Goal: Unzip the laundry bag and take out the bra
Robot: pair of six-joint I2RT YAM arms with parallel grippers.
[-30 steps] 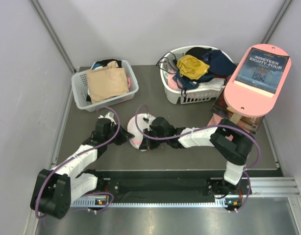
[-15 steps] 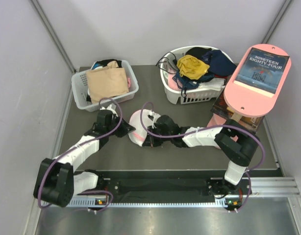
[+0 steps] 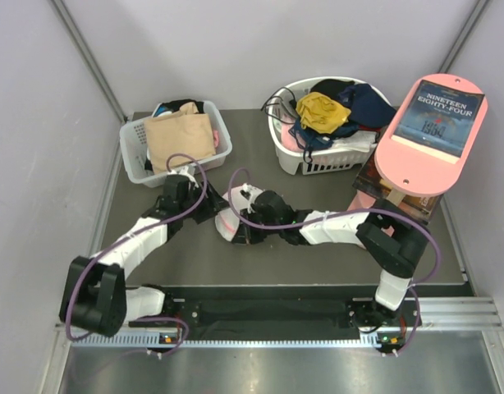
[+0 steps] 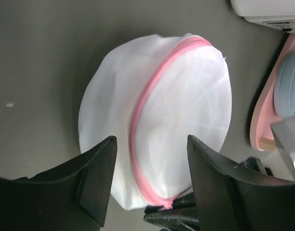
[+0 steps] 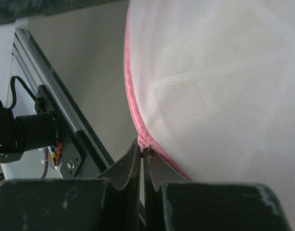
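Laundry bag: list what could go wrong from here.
1. The left claw is open, its fingers either side of the laundry bag and not clamped on it, so a pull may drag the whole bag instead of opening it.
2. The right claw pinches only a thin bit of the pink zip at its very tips, so it could slip off.

A dark blue book cover at the upper right of the top view reads "NINETEEN EIGHTY-FOUR" in pale capitals, with "1984" below. It rests on a pink oval board.
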